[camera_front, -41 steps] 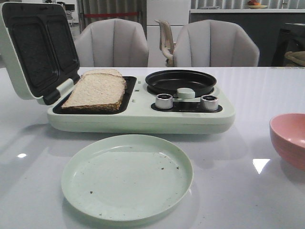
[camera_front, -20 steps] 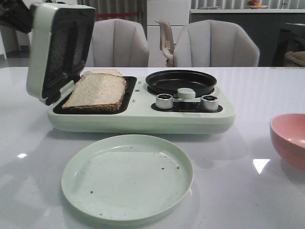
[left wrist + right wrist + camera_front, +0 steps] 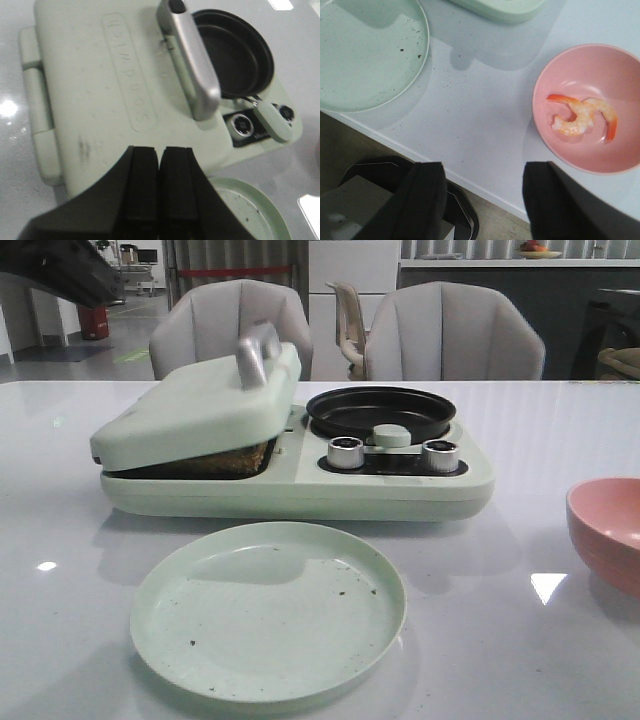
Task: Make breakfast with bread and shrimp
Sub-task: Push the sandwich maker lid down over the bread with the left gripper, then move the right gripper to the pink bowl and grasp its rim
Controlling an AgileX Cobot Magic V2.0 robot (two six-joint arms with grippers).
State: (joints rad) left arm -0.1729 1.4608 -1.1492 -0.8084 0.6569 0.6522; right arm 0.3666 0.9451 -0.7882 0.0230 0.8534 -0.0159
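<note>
shrimp (image 3: 582, 118): curled, pink-orange, white | bread (image 3: 245, 457): brown crust edge | left hand (image 3: 159, 187): pressed together | right hand (image 3: 482, 200): spread

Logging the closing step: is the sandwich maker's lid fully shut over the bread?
Not fully. The lid rests tilted on the bread, its front edge raised, a gap showing crust above the base.
</note>
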